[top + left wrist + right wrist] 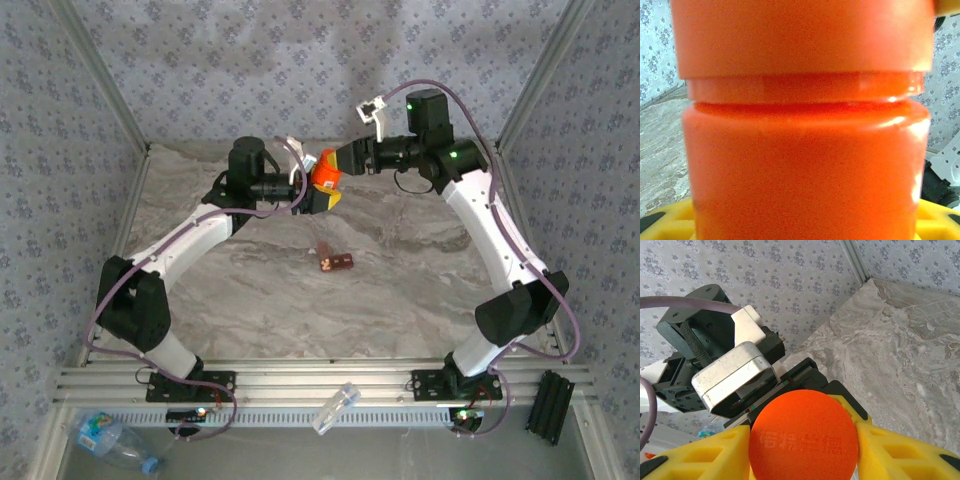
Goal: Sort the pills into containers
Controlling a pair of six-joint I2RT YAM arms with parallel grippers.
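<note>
We see the orange pill bottle (325, 172) held above the far middle of the marble table (420, 300), between the two arms. The left gripper (322, 195) is clamped on its body, with yellow fingers (670, 222) at either side. The right gripper (338, 160) sets narrow jaws around the cap (803, 435), seemingly touching both sides. A small brown item (335, 262) lies on the table nearer the bases, too small to identify.
</note>
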